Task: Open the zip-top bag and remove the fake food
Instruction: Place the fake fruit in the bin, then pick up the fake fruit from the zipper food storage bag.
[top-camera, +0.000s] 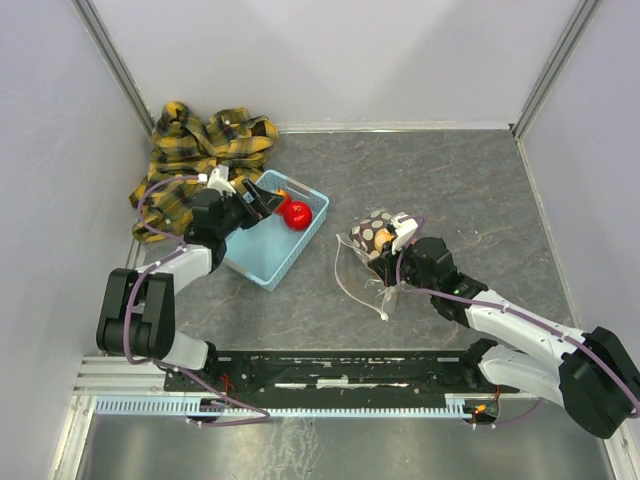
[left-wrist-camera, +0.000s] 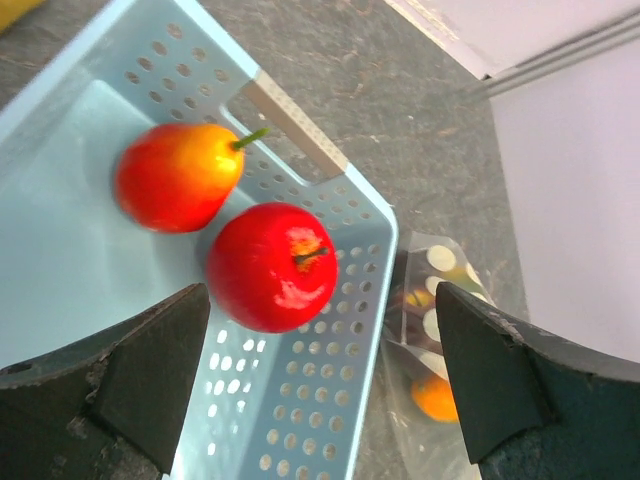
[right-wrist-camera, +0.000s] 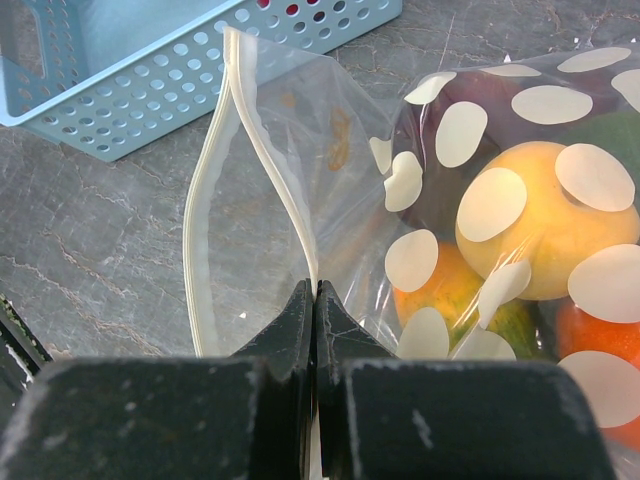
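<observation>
My right gripper (right-wrist-camera: 316, 300) is pinched tight on the zip-top bag (right-wrist-camera: 350, 170) at its open lip.
The film looks limp and slick, so I'd grip only the stiffer zip strip (right-wrist-camera: 270, 170). The fake food (right-wrist-camera: 530, 225) bunches deeper in. Beyond, my left gripper (left-wrist-camera: 322, 370) hangs wide open over the basket (left-wrist-camera: 360, 200) beside the bag.
</observation>
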